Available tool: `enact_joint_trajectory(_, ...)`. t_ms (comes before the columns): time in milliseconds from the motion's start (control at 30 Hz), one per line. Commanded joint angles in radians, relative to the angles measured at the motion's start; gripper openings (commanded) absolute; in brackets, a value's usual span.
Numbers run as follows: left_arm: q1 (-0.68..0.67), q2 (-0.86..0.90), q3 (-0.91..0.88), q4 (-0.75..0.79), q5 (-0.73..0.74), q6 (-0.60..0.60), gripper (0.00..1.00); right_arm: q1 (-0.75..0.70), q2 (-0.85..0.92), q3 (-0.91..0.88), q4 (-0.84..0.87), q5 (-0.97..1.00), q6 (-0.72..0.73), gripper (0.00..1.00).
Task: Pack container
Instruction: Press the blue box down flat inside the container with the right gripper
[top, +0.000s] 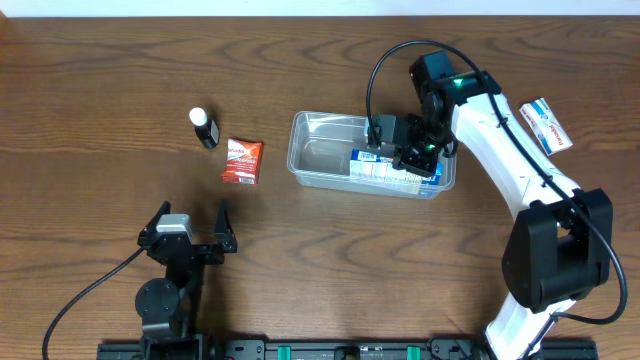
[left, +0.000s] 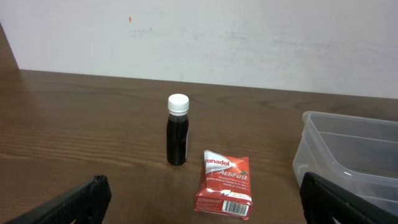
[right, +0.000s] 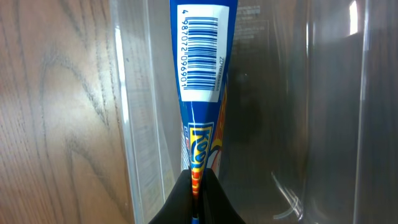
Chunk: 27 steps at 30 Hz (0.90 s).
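The container (top: 325, 150), a clear plastic tub, sits at mid-table. My right gripper (top: 410, 157) reaches into its right end, shut on a thin blue-and-white pack (top: 385, 168) that lies along the tub's near wall. In the right wrist view the pack (right: 202, 62) stands edge-on with a barcode up, pinched between my right gripper (right: 196, 190), inside the container's clear wall (right: 140, 124). My left gripper (top: 190, 222) rests open near the front left, holding nothing. In the left wrist view the left gripper (left: 204, 199) spans wide, and the container (left: 348, 149) is at right.
A small black bottle with a white cap (top: 204, 128) (left: 177, 134) stands left of the tub. A red Panadol packet (top: 242, 161) (left: 224, 183) lies beside it. A white, blue and red box (top: 546, 125) lies at the far right.
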Motion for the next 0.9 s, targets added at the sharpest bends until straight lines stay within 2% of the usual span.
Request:
enact_joint_trajectory(0,0.004,-0.005,-0.015,-0.033,0.018,-0.005,0.98,-0.016,-0.006,0.011,-0.004,-0.040,-0.030,0.03)
enact_joint_trajectory(867,0.004,-0.005,-0.015,-0.033,0.018,-0.005,0.98,-0.021,-0.006,-0.086,0.061,-0.032,-0.043,0.04)
